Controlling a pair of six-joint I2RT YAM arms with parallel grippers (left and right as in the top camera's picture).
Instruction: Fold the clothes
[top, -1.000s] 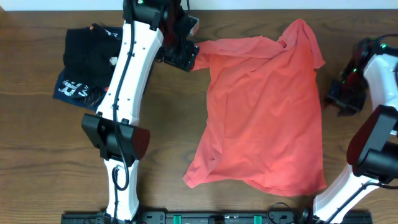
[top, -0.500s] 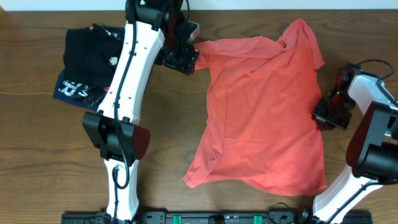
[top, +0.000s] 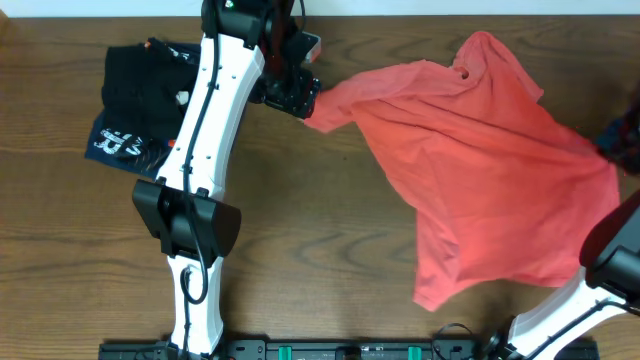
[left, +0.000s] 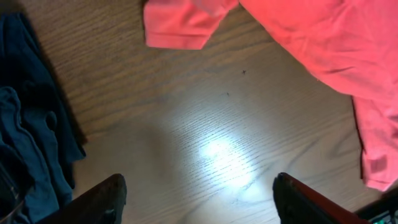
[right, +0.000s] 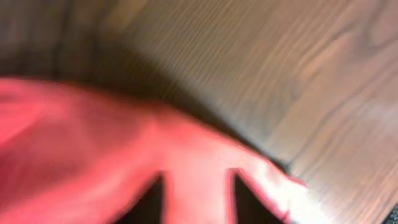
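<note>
My right gripper (right: 198, 194) has let go of the shirt (top: 490, 170) and is opening near the right edge of the table (top: 300, 230); my left gripper (left: 199, 193) is open.

We find 1 patch of writing: white block characters on the folded navy garment (top: 120, 143) at the upper left of the overhead view, where it sticks out from under the black garment (top: 140, 85). The characters are too small and creased for us to read. Nothing on the coral-red T-shirt (top: 490, 180) can be read in any view.
</note>
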